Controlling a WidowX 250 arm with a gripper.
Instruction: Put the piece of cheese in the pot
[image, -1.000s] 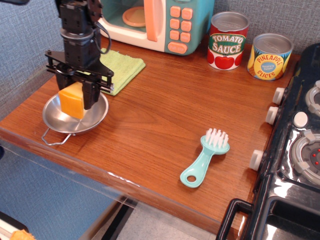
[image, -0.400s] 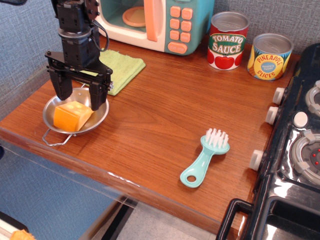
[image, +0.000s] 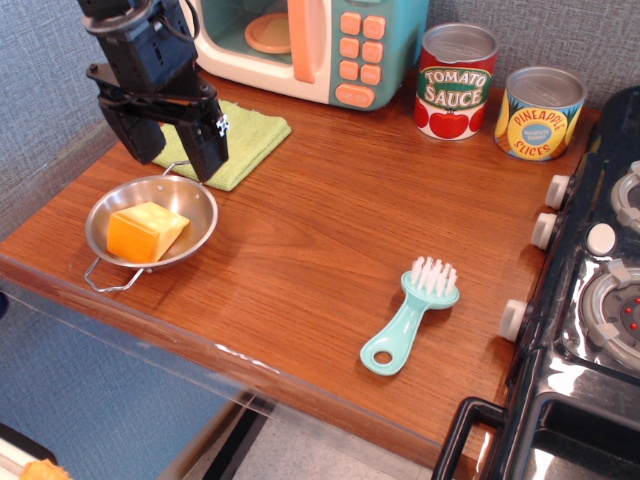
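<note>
The piece of cheese (image: 145, 231), an orange wedge with a pale yellow top, lies inside the shiny steel pot (image: 198, 204) at the table's front left. The pot's wire loop handle (image: 105, 279) points toward the front edge. My gripper (image: 172, 150) hangs open and empty above the pot's far rim, clear of the cheese, with its black fingers (image: 211, 150) spread apart.
A green cloth (image: 243, 135) lies behind the pot. A toy microwave (image: 320, 45) stands at the back, with a tomato sauce can (image: 455, 82) and a pineapple can (image: 539, 113) to its right. A teal brush (image: 411, 314) lies mid-right. A toy stove (image: 600, 300) borders the right.
The gripper let go of the cheese, which dropped flat into the pot. The gripper then opened wide and rose up and back from the pot.
</note>
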